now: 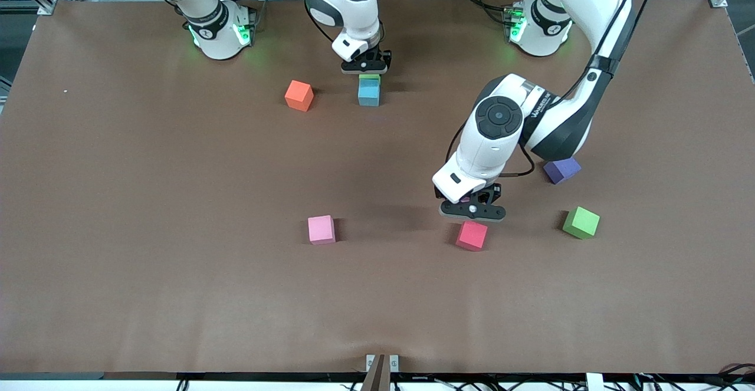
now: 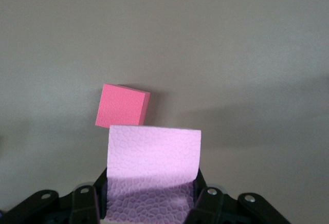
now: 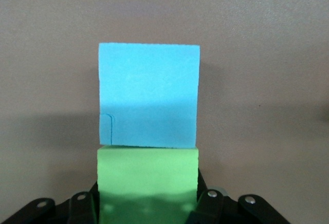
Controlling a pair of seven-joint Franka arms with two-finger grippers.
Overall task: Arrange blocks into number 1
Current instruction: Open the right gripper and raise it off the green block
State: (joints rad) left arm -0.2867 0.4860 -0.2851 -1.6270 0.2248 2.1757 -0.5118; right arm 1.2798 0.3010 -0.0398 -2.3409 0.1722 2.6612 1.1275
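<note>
- The left pincer (image 1: 472, 210) is clamped on a pale pink block (image 2: 153, 154), held well above the worktop (image 1: 147, 296) and over the red block (image 1: 472, 235), which shows just past the held block in the left wrist view.
- The right pincer (image 1: 366, 66) is clamped on a green block (image 3: 148, 183), set flush against the light blue block (image 1: 369, 91) on the side toward the robot bases; whether it rests on the worktop I cannot tell.
- Taking the light blue block as landmark: the orange block (image 1: 299, 95) lies beside it toward the right arm's end; a second pink block (image 1: 321, 229) lies well nearer the front camera; the red block is nearer the camera too and toward the left arm's end.
- A purple block (image 1: 561, 170) and a second green block (image 1: 581, 222) lie further toward the left arm's end, well apart from the landmark.
- Progress, as I judge it: the line for the "1" is only begun, with green and light blue touching end to end. The held pink, the other pink and the red have yet to join, so most of the work is left.
- Pose: the left arm reaches well out from its base, wrist bent down over the red block; the right arm is folded close to its base, pincer pointing straight down.
</note>
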